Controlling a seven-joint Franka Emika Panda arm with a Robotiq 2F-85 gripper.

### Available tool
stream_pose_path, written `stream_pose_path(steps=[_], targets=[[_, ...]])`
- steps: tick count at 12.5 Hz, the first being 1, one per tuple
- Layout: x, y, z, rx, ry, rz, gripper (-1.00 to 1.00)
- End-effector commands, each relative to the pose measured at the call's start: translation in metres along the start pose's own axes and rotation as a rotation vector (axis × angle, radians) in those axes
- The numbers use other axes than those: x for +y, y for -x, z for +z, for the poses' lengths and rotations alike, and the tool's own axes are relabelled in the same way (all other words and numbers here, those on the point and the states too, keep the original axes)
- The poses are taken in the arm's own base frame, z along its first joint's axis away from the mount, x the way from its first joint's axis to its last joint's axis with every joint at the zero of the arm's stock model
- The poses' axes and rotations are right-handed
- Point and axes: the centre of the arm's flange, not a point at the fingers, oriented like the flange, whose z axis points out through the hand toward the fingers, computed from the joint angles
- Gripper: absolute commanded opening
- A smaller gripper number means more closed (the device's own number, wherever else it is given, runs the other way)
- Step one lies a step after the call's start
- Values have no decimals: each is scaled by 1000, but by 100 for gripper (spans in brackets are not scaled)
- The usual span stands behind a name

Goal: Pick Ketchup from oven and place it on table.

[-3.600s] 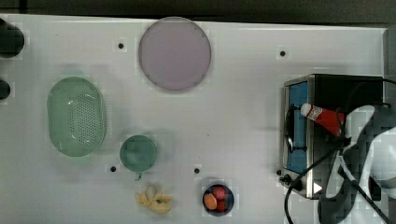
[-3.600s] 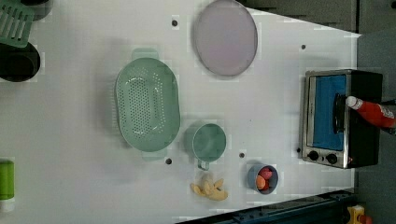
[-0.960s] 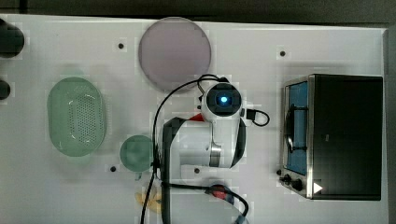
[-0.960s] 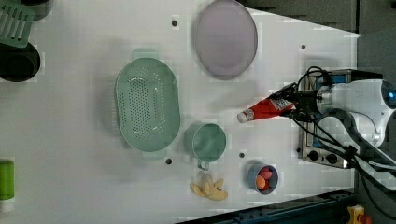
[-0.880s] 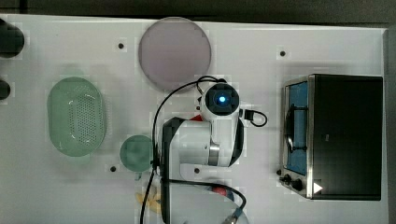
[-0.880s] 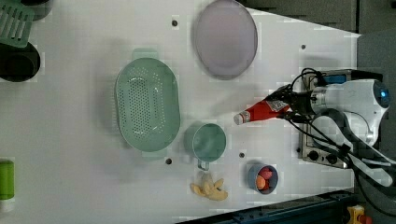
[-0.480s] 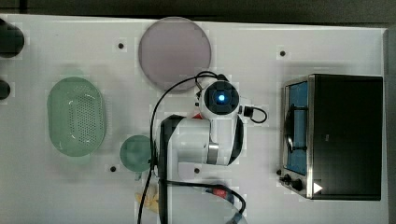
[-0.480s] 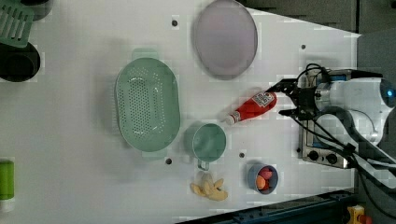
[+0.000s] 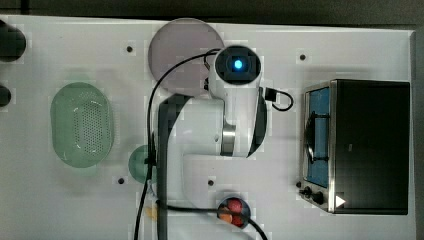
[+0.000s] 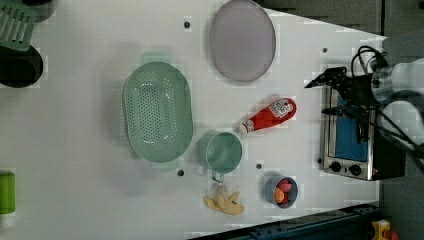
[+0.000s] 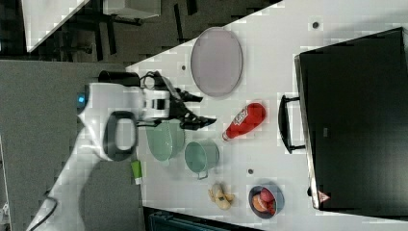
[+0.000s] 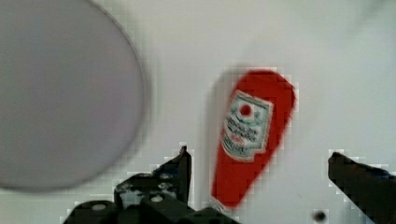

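The ketchup (image 10: 266,116) lies flat, cap seemingly toward the cup (image 10: 223,152).

a dark grey floor (image 11: 57,86) lies beyond the white work surface in the right view, with the black legs of some furniture (image 11: 103,33) under a second white surface (image 11: 48,19), and the light is even

Item count on the surface (image 10: 75,190): one ketchup (image 10: 267,115) bottle, one oven (image 10: 350,150), one lilac plate (image 10: 242,40), one green colander (image 10: 157,111), one green cup (image 10: 223,152), one small bowl (image 10: 281,190) of red and orange pieces, one pale yellow food cluster (image 10: 223,201).
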Motion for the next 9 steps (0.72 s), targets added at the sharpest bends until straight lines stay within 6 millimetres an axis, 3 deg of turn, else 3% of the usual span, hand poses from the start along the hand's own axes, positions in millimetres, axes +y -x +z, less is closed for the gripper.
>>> stream_pose_path(steps=[1,3,5,9], targets=[[12,-14,-181,96,-152,70,100],[14,-8,-225,106,-164,61,100],[20,-6,-238,97,-154,64,100],[18,-7,-230,89,-143,63,100]])
